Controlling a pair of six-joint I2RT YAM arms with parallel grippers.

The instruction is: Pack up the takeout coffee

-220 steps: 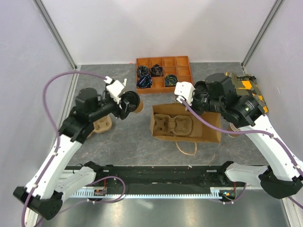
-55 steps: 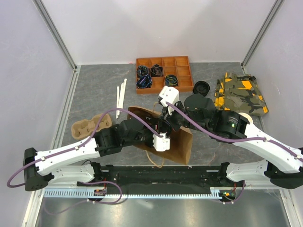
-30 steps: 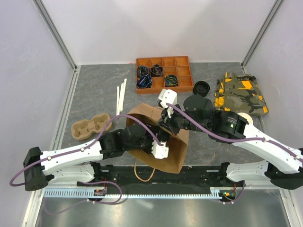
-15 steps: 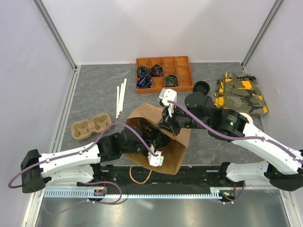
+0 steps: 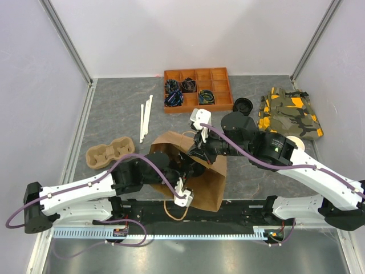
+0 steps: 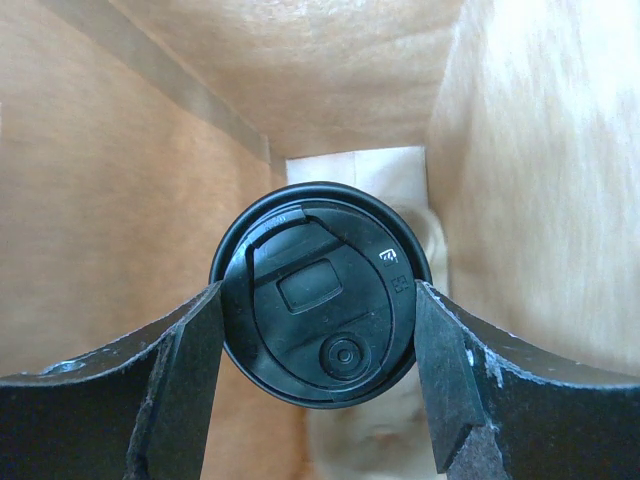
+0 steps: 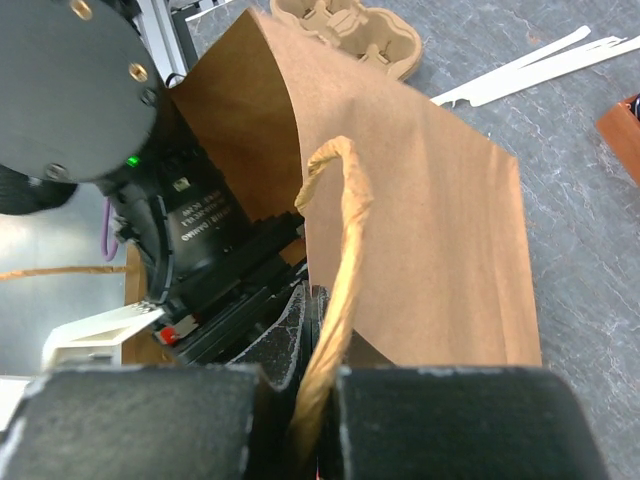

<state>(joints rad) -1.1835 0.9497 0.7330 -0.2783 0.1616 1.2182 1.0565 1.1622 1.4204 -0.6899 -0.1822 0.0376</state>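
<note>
Left gripper (image 6: 320, 338): clamping the cup (image 6: 318, 285) by its sides, jaws parted just to lid width, reaching deep into the bag (image 6: 150, 150).
Cup: hanging inside the bag, lid facing the mouth, apparently short of the pale bottom.
Right gripper (image 7: 300, 425): pinching the handle (image 7: 335, 260), likely holding the mouth open.

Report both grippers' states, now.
Left gripper: shut on the takeout coffee, inside the paper bag.
Right gripper: shut on the bag handle.
</note>
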